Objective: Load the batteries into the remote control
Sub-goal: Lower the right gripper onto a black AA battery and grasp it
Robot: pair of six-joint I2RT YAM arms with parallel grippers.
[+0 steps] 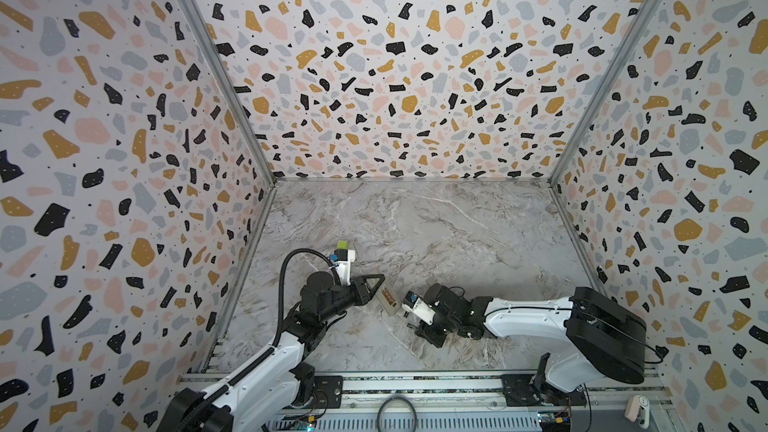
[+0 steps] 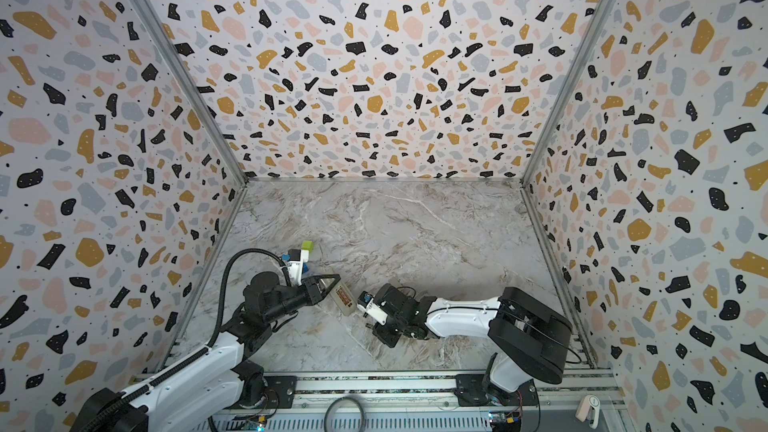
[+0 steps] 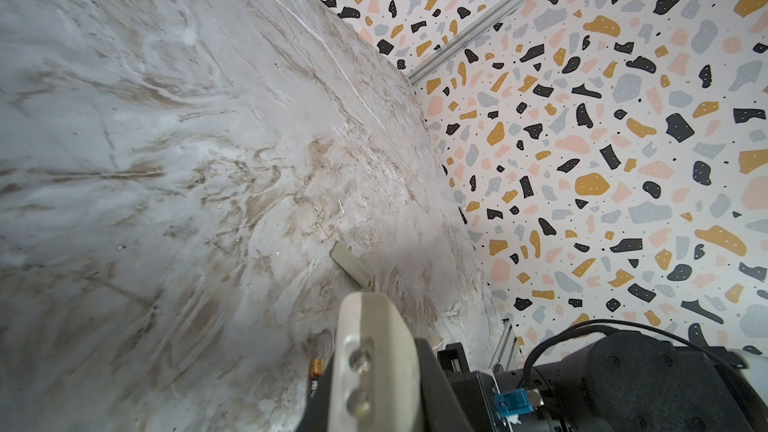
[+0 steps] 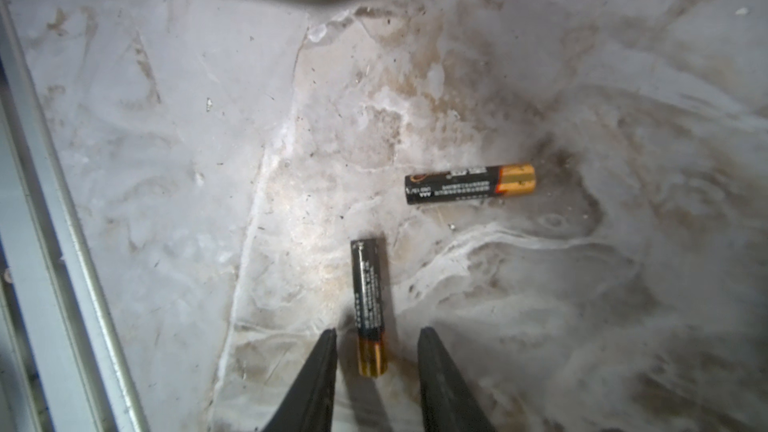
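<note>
On the grey marbled surface (image 4: 166, 160), a slim black battery with a gold end (image 4: 368, 301) lies lengthwise between the right claw (image 4: 377, 332) tips. Its gold end is nearest, and the jaws are partly open, touching nothing. A second black-and-gold battery (image 4: 469, 184) lies crosswise beyond. The left claw (image 1: 375, 288) is clamped on the long white remote control (image 1: 388, 300) — close by.

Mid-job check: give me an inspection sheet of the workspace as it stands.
Surface: marbled tabletop, nothing spilled.
Job's things: remote control held by the left pincer; straddled battery and free battery lie apart on the tabletop.
Clutter: green cube behind the left arm; small beige flat piece on the tabletop.
Pincers: left pincer shut on the remote control; right pincer open around the straddled battery, gaps both sides.
Cables: black corrugated hose arcs over the left arm; cable loop by the front rail.
Surroundings: terrazzo-patterned walls on three sides.
</note>
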